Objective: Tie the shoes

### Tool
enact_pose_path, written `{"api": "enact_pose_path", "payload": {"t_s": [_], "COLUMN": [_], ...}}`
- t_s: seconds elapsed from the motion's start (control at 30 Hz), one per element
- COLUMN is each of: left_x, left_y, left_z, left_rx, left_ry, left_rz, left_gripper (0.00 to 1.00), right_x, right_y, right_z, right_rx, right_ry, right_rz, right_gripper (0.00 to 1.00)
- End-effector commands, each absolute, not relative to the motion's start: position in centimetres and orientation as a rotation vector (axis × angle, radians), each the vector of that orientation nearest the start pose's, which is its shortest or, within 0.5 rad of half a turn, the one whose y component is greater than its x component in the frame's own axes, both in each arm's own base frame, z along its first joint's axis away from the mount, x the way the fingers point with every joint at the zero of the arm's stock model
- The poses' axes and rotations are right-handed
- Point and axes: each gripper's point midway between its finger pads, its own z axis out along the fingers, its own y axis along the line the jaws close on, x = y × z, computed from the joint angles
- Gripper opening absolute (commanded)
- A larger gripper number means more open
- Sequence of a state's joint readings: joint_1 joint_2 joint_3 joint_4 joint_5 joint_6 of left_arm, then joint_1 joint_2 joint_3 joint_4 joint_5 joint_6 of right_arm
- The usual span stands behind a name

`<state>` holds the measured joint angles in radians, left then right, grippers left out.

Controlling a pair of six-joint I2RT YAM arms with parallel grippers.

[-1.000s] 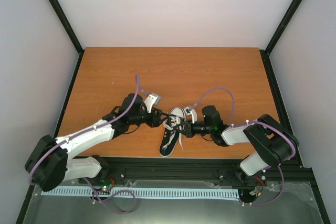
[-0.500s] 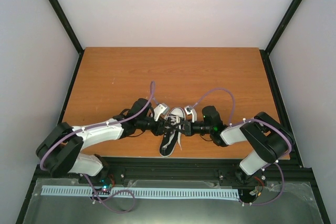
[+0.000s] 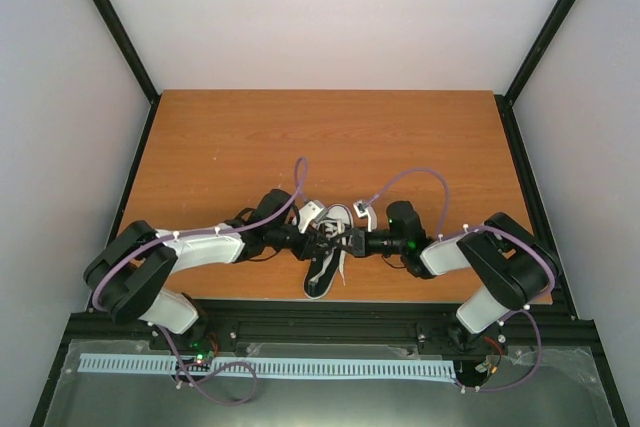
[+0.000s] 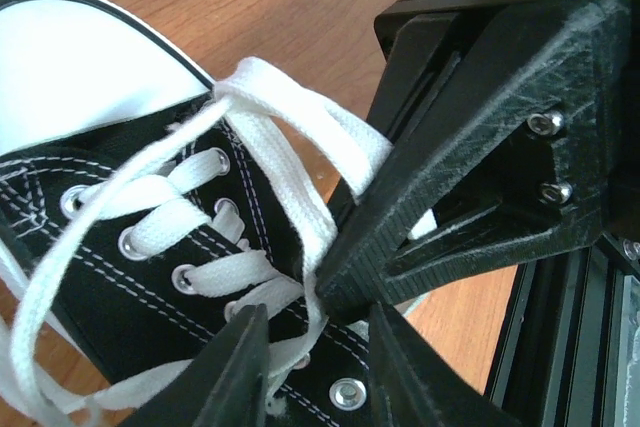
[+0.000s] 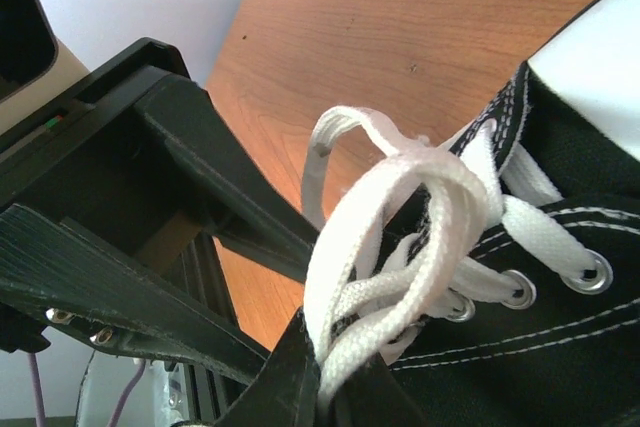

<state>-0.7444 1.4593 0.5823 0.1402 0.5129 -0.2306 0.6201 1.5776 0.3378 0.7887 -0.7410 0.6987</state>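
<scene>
Above sneaker, right gripper seemingly pinches laces.

Black canvas sneaker, smooth rubber toe cap, woven laces, matt wood-grain table

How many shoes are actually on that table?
1. A single black sneaker lies near the middle of the table's near edge, with its white toe pointing toward the far side. No second shoe shows in any view, and the arms cover too little to hide one.
</scene>
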Motion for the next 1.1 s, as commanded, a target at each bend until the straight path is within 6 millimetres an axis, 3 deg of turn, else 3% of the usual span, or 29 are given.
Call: {"api": "enact_pose_path", "payload": {"t_s": [0.0, 0.1, 0.23, 0.5, 0.63, 1.07], "left_x": [21.6, 21.5, 21.3, 21.1, 20.8, 21.0], "left_y": [-31.8, -32.0, -32.0, -31.6, -31.6, -30.7], "left_z": [8.7, 8.4, 8.2, 7.8, 7.9, 7.5], "left_rx": [0.933, 0.942, 0.946, 0.945, 0.951, 0.929], "left_ry": [2.191, 2.199, 2.211, 2.223, 2.221, 2.243], "left_rz": [-1.051, -1.058, -1.063, -1.048, -1.059, -0.997], "left_gripper": [0.28, 0.21, 0.20, 0.33, 0.35, 0.18], "right_x": [20.8, 20.8, 20.9, 21.0, 21.0, 21.2], "right_y": [29.3, 29.2, 29.1, 28.9, 28.8, 28.7], "right_z": [8.5, 8.3, 8.3, 8.4, 8.3, 8.1], "right_rx": [-0.481, -0.476, -0.469, -0.468, -0.468, -0.456], "right_ry": [2.179, 2.187, 2.188, 2.183, 2.188, 2.198], "right_rz": [1.555, 1.555, 1.557, 1.566, 1.570, 1.589], "right_gripper": [0.03, 0.03, 0.03, 0.03, 0.03, 0.03]}}
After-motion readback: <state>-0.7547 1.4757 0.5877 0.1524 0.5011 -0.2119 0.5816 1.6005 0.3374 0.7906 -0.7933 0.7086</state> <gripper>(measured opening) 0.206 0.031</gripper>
